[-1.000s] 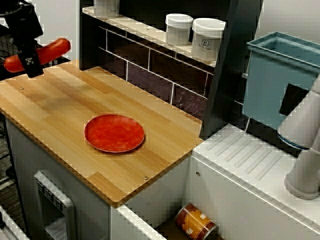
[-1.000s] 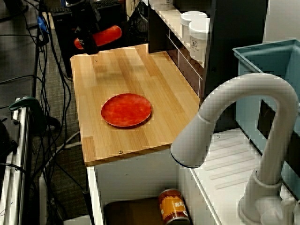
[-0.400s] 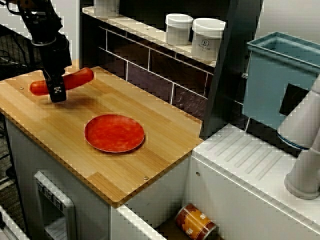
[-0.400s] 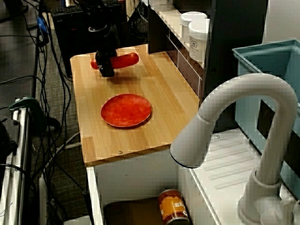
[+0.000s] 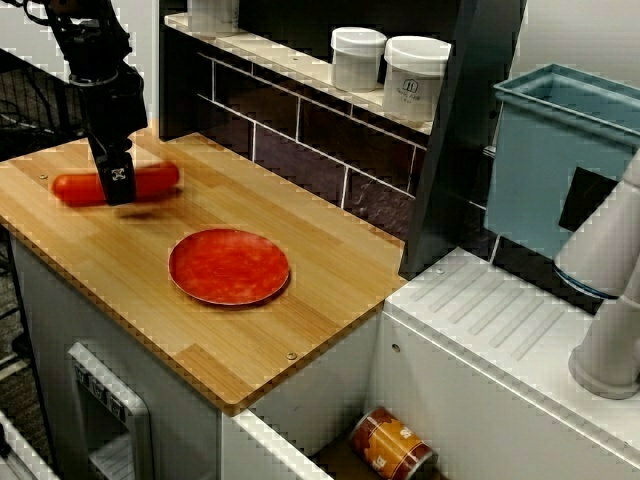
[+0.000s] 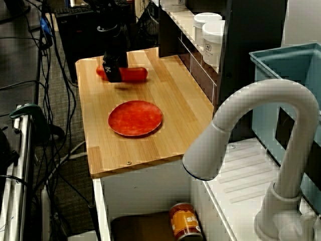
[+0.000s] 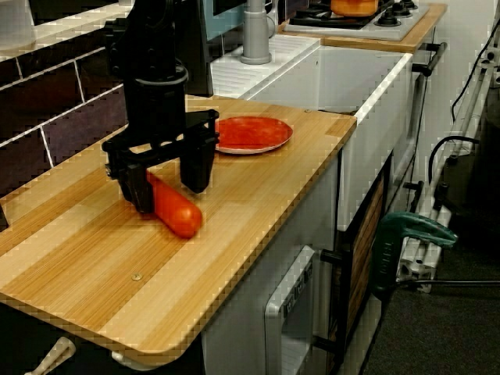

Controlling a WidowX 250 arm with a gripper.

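Low view from the counter's end, near to far. The wooden counter [image 7: 117,266] runs away from the lens. Nearest thing on it is a red sausage [image 7: 178,215], lying lengthwise toward the lens at the end of the counter away from the sink.

The black gripper [image 7: 168,195] comes straight down over it, one finger each side, jaws opening around its back half. The front half sticks out free. The near tip looks down on the wood, but the view across the counter shows a thin shadow beneath, so can't say if it touches or hangs just above.

Beyond it, and apart from it, a red plate [image 7: 254,133] sits flat on the wood near the sink edge. Farther on: white sink [image 7: 367,101], faucet base [image 7: 255,31], then a stove [image 7: 391,19] w/ an orange pot [image 7: 355,6].

Judgement: the step in hand is a set-down and release. The sausage is between the fingers at counter level, short of the plate, being let go.

The next move calls for care w/ a round thing. Let go here, it could roll, so it wants full seating on the wood. A shift to the plate needs enough lift to clear the rim.
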